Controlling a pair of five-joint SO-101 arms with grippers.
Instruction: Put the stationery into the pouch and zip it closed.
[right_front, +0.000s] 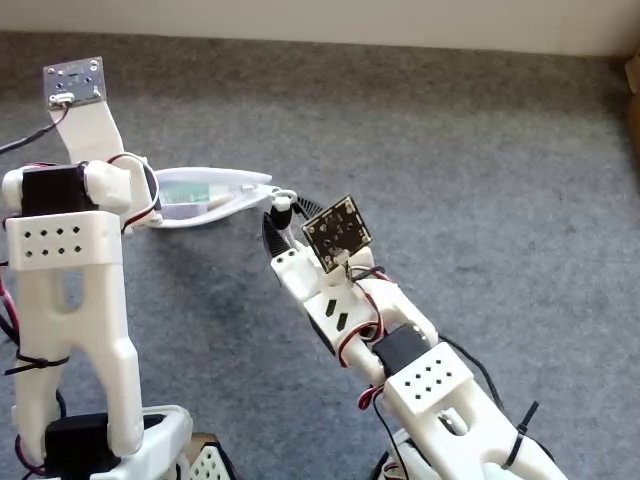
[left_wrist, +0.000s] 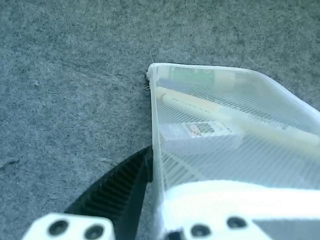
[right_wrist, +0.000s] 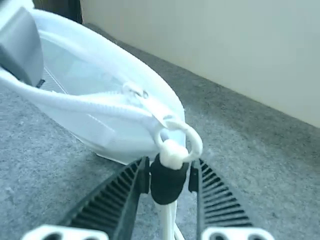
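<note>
Right gripper (right_wrist: 167, 167) fingers are part open around the black zip pull (right_wrist: 167, 184). Left gripper (left_wrist: 155, 170) fingers clamp the pouch (right_front: 205, 195) at its other end. The pouch, with stationery (left_wrist: 200, 132) inside, hangs above the carpet between the two grippers. A hard tug could slip the pull free or drag the pouch from the left grip.
</note>
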